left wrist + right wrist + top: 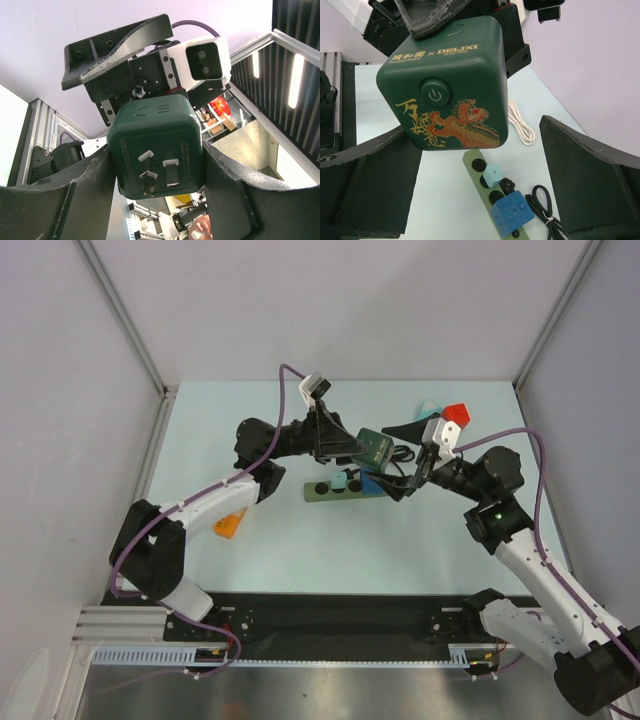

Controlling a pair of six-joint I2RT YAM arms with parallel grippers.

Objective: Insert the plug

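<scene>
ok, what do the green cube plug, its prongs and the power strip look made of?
green cube plug: moulded plastic, probably; satin dark green, rounded edges, soft highlights, printed gold and red artwork.
prongs: metal, apparently; flat grey blades with bright glints.
power strip: likely plastic; matte pale green, no sheen visible.

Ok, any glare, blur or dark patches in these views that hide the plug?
Top external: even soft light, green plug cube small but sharp. Left wrist: its prongs crisp, ceiling light strips bright behind, left claw fingers dark and near. Right wrist: cube's dragon print sharp, power strip below clear; nothing hides the plug.
</scene>
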